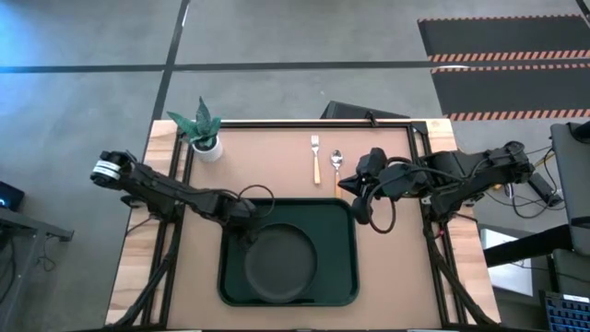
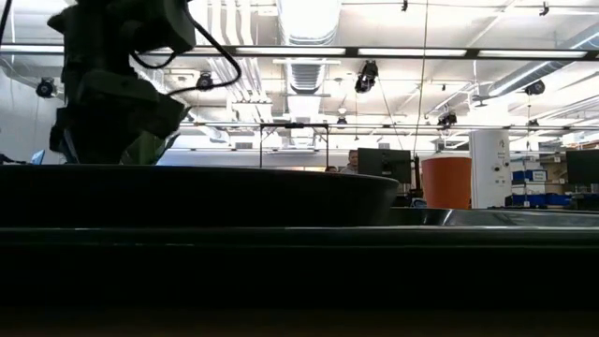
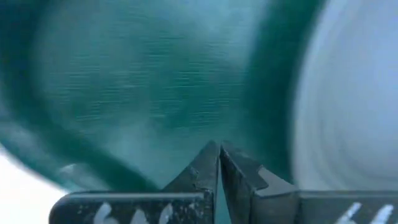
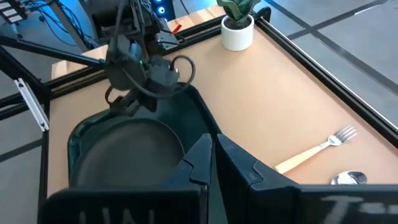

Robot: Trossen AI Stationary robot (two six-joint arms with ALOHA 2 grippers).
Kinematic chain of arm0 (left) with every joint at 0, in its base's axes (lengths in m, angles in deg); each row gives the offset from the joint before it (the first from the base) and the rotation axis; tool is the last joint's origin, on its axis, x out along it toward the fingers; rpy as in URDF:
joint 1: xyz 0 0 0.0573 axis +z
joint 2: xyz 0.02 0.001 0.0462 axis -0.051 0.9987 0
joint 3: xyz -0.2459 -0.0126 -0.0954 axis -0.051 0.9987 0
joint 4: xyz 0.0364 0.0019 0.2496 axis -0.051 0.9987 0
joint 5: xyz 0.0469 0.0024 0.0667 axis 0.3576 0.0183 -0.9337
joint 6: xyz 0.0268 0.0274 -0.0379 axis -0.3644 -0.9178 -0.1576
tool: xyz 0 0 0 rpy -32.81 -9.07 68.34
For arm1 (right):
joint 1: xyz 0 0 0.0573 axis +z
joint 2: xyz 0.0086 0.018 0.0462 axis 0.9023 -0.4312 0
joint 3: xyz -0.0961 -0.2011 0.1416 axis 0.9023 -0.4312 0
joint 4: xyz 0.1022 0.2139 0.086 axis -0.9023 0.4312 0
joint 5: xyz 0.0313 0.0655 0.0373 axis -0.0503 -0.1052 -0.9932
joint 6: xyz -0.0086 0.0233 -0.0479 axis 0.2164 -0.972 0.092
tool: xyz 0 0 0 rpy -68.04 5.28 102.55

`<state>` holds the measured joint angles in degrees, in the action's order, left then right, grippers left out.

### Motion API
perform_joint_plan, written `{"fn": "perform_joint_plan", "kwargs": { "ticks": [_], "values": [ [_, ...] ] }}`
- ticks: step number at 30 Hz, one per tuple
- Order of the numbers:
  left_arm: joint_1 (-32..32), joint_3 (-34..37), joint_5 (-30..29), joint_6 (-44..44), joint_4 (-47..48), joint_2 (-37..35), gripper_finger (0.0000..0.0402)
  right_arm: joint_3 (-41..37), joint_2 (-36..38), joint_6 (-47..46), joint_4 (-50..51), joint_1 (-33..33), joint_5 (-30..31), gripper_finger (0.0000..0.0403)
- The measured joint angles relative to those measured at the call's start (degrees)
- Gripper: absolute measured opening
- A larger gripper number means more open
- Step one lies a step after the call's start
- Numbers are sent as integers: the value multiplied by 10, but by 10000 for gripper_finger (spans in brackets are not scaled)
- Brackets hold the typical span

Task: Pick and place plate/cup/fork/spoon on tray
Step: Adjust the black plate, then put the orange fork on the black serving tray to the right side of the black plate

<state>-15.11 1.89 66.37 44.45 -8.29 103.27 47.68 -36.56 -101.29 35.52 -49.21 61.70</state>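
The dark green tray [image 1: 341, 277] lies at the table's near middle, and the dark plate [image 1: 277, 263] rests flat on its floor. My left gripper [image 1: 247, 221] is shut and points down at the tray's far left corner, over the tray floor [image 3: 143, 81] beside the plate's rim [image 3: 273, 93]. The fork [image 1: 315, 157] and the spoon [image 1: 336, 164] lie on the table beyond the tray. My right gripper [image 4: 214, 146] is shut with nothing in it, raised near the tray's far right corner. No cup shows. My left gripper's shut fingertips [image 3: 208, 158] point down at the tray's floor between the tray's corner wall and the plate's rim [image 4: 134, 121]. Whether they touch the tray or the plate, I cannot tell.
A white pot with a green plant [image 1: 205, 134] stands at the table's far left corner. Black rails [image 1: 304, 121] frame the table's far edge and sides. Bare brown tabletop [image 4: 273, 93] lies between the pot and the utensils.
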Motion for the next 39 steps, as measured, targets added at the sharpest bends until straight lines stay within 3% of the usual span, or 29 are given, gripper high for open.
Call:
{"fn": "perform_joint_plan", "kwargs": {
  "ticks": [4,11,18,30,39],
  "values": [
    [11,-11,-74,28,50,-40,0,0,0,-4,25,0,0,11],
    [35,-26,-231,44,47,-138,0,-1,-1,-50,144,-10,28,13],
    [61,-26,-351,21,35,-225,0,-10,-5,-98,284,-83,34,13],
    [66,-22,-388,10,18,-251,0,-71,-7,31,286,-216,-4,13],
    [69,-7,-391,-5,2,-248,0,-148,-8,29,256,-252,-77,13]
  ]
}}
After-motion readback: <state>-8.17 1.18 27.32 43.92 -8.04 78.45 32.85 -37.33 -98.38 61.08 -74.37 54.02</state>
